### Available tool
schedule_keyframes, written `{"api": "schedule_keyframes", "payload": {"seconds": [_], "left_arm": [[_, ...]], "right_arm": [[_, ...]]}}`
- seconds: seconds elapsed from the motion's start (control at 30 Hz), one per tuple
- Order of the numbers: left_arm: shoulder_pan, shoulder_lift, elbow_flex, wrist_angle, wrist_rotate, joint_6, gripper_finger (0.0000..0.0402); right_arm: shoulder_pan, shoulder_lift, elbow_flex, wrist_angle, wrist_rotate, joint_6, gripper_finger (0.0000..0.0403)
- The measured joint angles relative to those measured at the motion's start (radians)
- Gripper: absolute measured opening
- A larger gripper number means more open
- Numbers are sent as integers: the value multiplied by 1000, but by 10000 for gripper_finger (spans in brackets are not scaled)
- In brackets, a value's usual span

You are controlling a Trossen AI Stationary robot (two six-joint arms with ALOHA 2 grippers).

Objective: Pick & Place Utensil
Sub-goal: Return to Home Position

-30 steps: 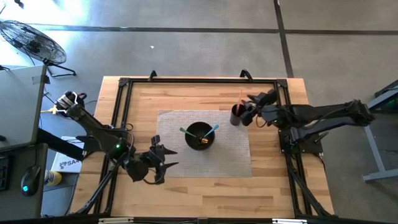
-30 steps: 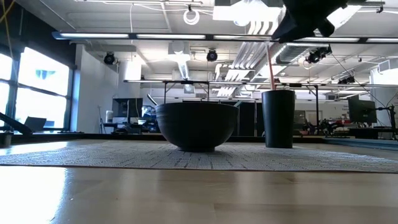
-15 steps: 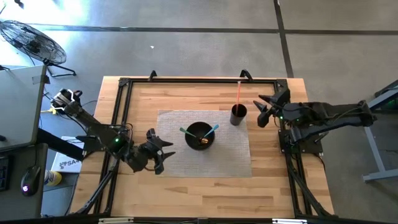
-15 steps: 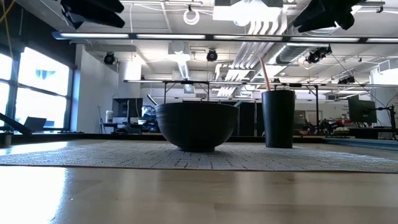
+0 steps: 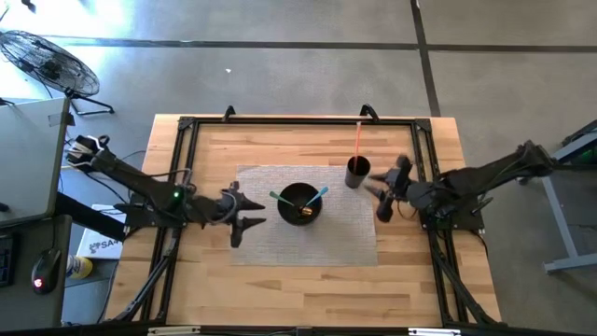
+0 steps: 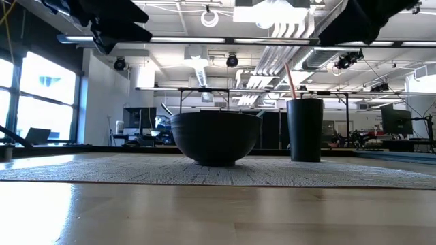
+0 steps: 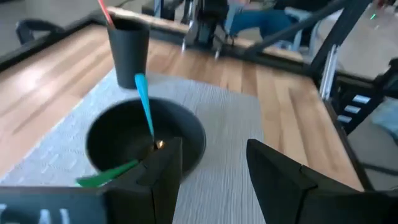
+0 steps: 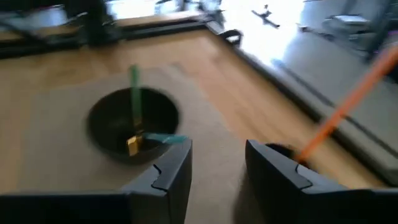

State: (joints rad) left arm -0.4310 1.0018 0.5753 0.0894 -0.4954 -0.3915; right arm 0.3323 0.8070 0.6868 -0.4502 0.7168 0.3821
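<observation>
Since the green spoon (image 5: 279, 198) and blue fork (image 5: 320, 193) lie in the black bowl (image 5: 298, 203), you're on the homing step. From above, the left gripper (image 5: 244, 215) hangs beside the bowl, the right gripper (image 5: 377, 201) on its other side, near the black cup (image 5: 357, 171) holding the orange straw (image 5: 357, 140). At table level, both hang higher than the bowl. Wrist views show both jaws spread, empty; retreat clear of the straw.

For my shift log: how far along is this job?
Done: the green spoon and blue fork lie in the black bowl on the gray mat; the orange straw stands in the black cup. In hand: nothing; the left end effector beside the bowl and the right end effector beside the cup are open, empty. Left: likely just parking the arms.
</observation>
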Motion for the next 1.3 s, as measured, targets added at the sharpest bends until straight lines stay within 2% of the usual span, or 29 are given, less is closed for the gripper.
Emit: {"api": "schedule_keyframes", "payload": {"seconds": [0.13,0.37,0.7,1.07,1.3], "left_arm": [[39,-91,-36,22,14,53,177],[86,-283,-131,24,7,100,177],[97,-546,-288,12,-9,131,177],[97,-715,-401,14,4,141,177],[97,-725,-416,20,42,142,177]], "right_arm": [[18,-17,-100,163,-116,-58,122],[-3,-83,-224,388,-389,-219,80],[-112,-254,-252,411,-578,-341,3],[-189,-475,-255,345,-657,-387,3],[-189,-574,-388,398,-671,-356,2]]}}
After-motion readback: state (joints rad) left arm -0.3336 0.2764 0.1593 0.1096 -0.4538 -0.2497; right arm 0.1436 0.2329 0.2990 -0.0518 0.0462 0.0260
